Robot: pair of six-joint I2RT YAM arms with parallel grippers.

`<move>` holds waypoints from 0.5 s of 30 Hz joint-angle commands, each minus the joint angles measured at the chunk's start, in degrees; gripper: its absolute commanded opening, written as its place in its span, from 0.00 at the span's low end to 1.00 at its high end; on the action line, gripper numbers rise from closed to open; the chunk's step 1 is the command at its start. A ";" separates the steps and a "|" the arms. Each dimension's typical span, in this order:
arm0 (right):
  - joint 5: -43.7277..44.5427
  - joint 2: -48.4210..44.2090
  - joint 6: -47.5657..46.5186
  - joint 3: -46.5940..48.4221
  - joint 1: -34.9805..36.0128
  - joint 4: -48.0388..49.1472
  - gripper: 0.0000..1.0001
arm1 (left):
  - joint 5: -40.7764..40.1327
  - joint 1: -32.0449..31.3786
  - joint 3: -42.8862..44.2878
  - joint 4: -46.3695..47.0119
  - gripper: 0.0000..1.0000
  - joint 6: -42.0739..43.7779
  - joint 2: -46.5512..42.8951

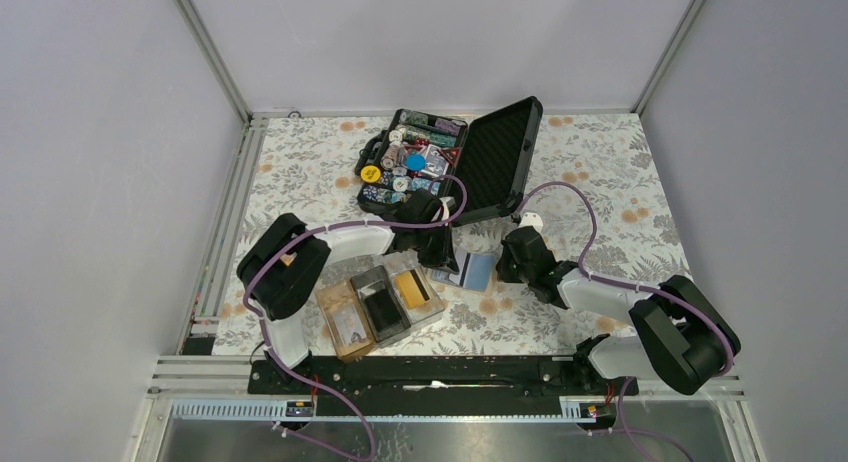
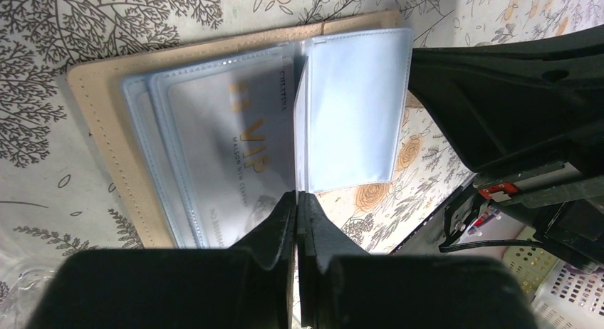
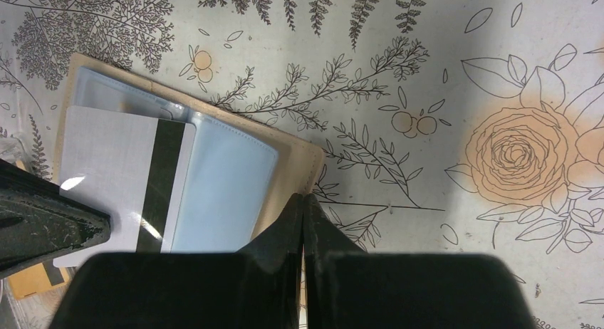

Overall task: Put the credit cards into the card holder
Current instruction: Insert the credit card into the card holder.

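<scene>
Two grips: left end effector (image 2: pixel 295 201) pinches credit card (image 3: pixel 117 172), right end effector (image 3: pixel 305 204) card holder (image 3: pixel 299 165).

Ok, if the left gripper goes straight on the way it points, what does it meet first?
The beige card wallet, almost at once: the left gripper has its shut fingers at the near edge of the clear sleeves. They may already touch; depth is unclear.
</scene>
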 commanded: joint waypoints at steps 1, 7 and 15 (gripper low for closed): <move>-1.22 1.34 -1.42 1.88 -0.25 -0.98 0.00 | -1.13 0.11 0.15 3.84 0.00 -0.92 1.20; -1.30 1.57 -1.46 1.95 -0.25 -0.98 0.00 | 0.68 0.05 -0.19 5.57 0.00 -1.09 2.21; -1.46 2.28 -1.46 2.26 -0.26 -0.98 0.00 | 3.12 0.03 -0.59 6.20 0.00 -1.44 3.07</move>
